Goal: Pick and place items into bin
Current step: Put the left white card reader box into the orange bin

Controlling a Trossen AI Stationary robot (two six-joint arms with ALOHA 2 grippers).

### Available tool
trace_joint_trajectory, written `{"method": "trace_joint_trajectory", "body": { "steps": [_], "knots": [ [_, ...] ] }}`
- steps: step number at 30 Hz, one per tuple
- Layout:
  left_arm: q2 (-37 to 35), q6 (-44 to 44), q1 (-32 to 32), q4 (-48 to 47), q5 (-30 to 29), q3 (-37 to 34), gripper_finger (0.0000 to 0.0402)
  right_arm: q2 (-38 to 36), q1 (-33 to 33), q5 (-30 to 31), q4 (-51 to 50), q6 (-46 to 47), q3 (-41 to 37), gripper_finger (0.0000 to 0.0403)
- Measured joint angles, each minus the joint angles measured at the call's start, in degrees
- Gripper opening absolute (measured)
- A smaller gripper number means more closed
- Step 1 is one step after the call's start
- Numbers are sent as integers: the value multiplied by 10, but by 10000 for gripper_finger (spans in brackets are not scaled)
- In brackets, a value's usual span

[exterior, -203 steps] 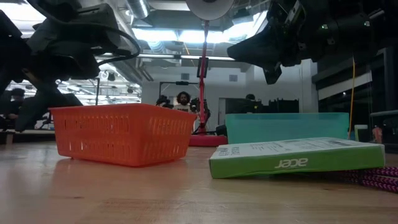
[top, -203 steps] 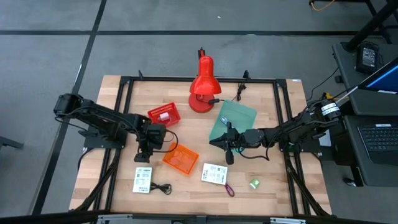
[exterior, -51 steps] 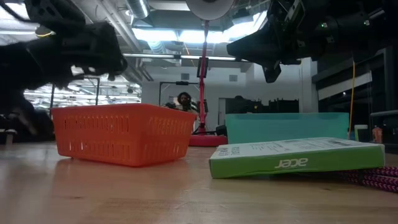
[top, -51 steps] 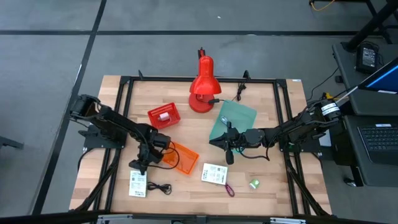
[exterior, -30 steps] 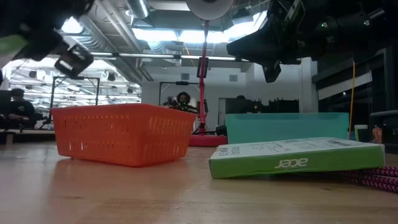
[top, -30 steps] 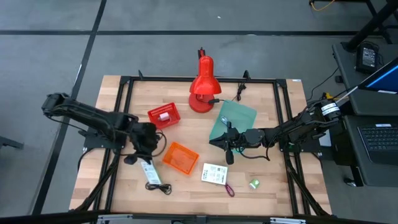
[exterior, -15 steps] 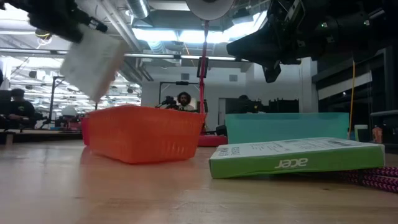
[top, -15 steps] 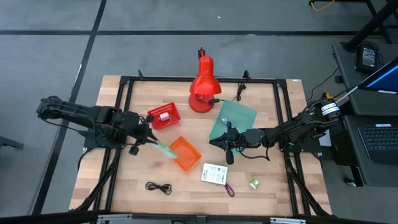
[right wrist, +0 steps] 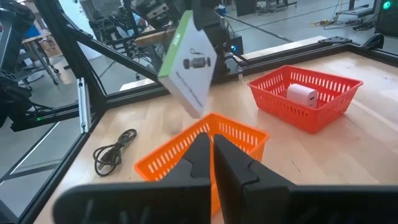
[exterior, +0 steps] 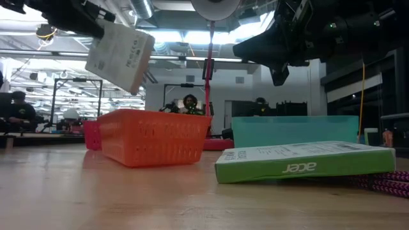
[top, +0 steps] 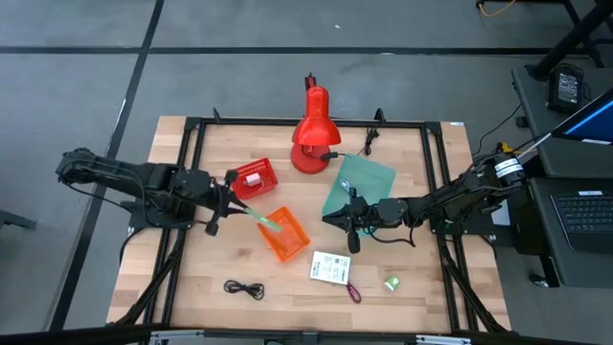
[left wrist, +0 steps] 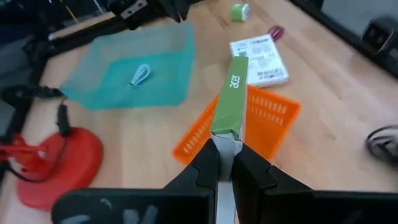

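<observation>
My left gripper (top: 226, 201) is shut on a white printed card box with a green edge (top: 259, 219), which hangs over the orange mesh bin (top: 287, 235) left of the table's middle. My right gripper (top: 335, 218) hovers shut and empty at the near-left corner of the teal bin (top: 359, 184). A second printed card (top: 330, 268), a black coiled cable (top: 244, 287), a purple strap (top: 352, 292) and a small green piece (top: 392, 284) lie flat near the front edge. My left gripper pinches the box's near end (left wrist: 225, 140) between its two fingers, one on each broad face. The fingers come from the table's left, slanting down, in line with the box's length. The box sticks out beyond them green edge up, tilted, its low corner (exterior: 131, 88) clear above the orange bin's rim.
A red mesh basket (top: 254, 177) holding a white item stands behind the orange bin. The big red desk lamp (top: 311, 134) stands at the far middle. A black frame runs round the table. People show in the room beyond.
My left gripper has risen and moved toward the far side, rolling its wrist. The box has come up off the table, turned onto its edge and swung over the orange bin. The orange bin has turned about and shifted slightly on the table. The right arm kept still.
</observation>
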Motion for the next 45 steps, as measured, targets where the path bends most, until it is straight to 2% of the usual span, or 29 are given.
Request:
{"method": "trace_joint_trajectory", "body": {
  "steps": [7, 16, 25, 32, 39, 45],
  "knots": [
    [32, 107, 0, 41, -2, 0, 16, 0, 0, 0, -4, 0, 0, 4],
    [113, 180, 0, 95, -11, 0, 15, 0, 0, 0, -10, 0, 0, 4],
    [165, 226, 0, 153, 40, 0, 14, 0, 0, 0, -15, 0, 0, 4],
    [189, 232, 1, 161, 64, 0, 14, 0, 0, 0, -15, 3, 0, 4],
    [224, 242, 32, 192, 85, 0, 14, 0, 0, 0, -15, 4, 0, 4],
    [238, 248, 77, 205, 161, 0, 14, 0, 1, 0, -15, 19, 0, 4]
  ]
}}
